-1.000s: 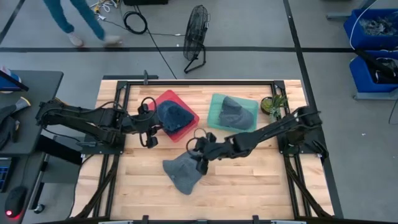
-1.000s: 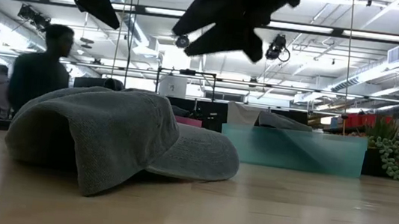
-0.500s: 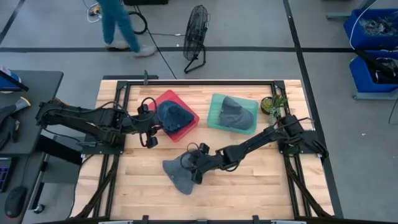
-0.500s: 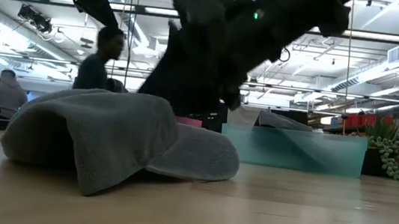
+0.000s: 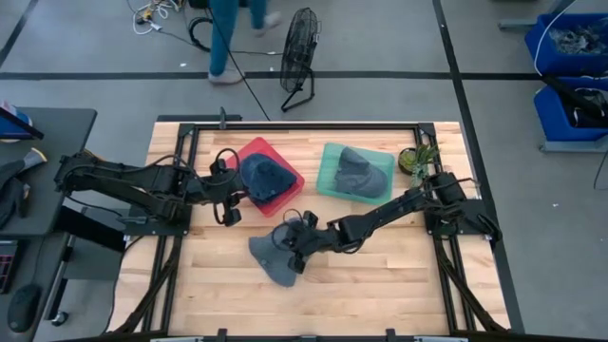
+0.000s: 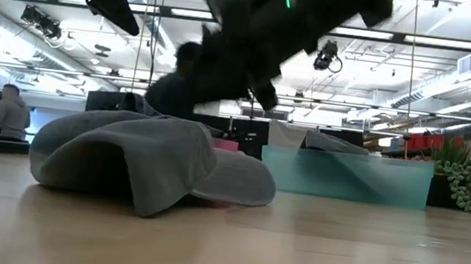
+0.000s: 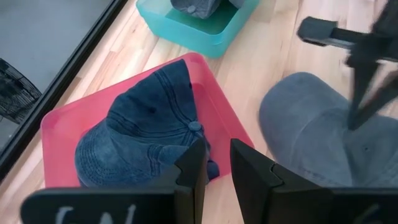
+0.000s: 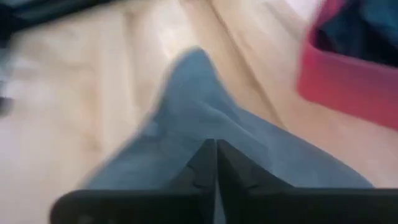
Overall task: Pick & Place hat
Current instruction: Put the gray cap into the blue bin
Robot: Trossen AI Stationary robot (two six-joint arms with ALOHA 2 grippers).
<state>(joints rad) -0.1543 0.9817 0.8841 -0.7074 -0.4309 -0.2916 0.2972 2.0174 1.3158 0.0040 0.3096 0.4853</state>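
A grey hat [image 5: 271, 258] lies bunched on the wooden table, a little left of its middle, resting on its brim and crown edge [image 6: 142, 170]. My right gripper [image 5: 294, 249] reaches in from the table's right side and is shut on the hat's right part. My left gripper [image 5: 231, 201] hovers at the near edge of a red tray [image 5: 293, 180]. Its fingers stand slightly apart [image 7: 216, 168] with nothing between them. A blue denim hat [image 7: 149, 124] lies in that tray. My right gripper pinches a raised fold of the grey hat's crown cloth [image 8: 199, 124] between its two fingers. The fingers come slanting down from the table's right side. The hat stays on the table, its cloth drawn up toward the fingers; one layer or several, I cannot tell.
A teal tray [image 5: 328, 176] at the far right holds another grey hat [image 5: 359, 169]. A small potted plant [image 5: 418, 158] stands by the table's right far corner. Bare wood stretches along the near edge. A person [image 5: 228, 33] walks beyond the far edge, near a floor fan [image 5: 300, 47].
My right gripper has come down toward the table's near left onto the grey hat and shut on its cloth. The hat has bunched up and its left edge has drawn in toward the gripper. The person behind the table has walked to the right.
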